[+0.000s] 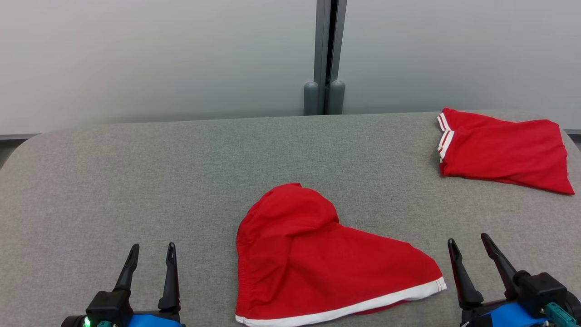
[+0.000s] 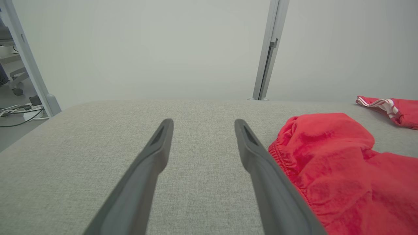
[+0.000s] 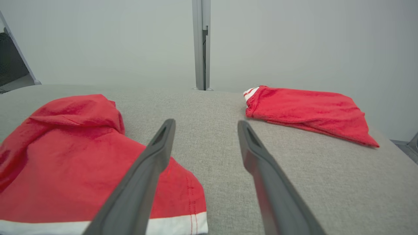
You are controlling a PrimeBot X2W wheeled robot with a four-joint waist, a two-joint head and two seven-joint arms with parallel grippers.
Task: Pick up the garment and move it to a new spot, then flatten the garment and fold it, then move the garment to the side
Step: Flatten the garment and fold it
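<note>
A red garment with a white hem [image 1: 313,259] lies loosely crumpled on the grey table [image 1: 136,181], near the front middle. Its elastic edge [image 2: 326,156] shows at the right of the left wrist view, and its hemmed corner [image 3: 75,156] at the left of the right wrist view. My left gripper [image 1: 152,250] rests open at the lower left, apart from the cloth. My right gripper [image 1: 467,243] stands open at the lower right, just beyond the hemmed corner. Nothing sits between the fingers [image 2: 156,147] of either gripper.
A second red garment with white stripes [image 1: 499,150] lies folded at the table's back right corner [image 3: 307,107]. Pale partition panels with a grey post [image 1: 324,59] stand behind the table. Chair legs and cables [image 2: 16,101] show on the floor at far left.
</note>
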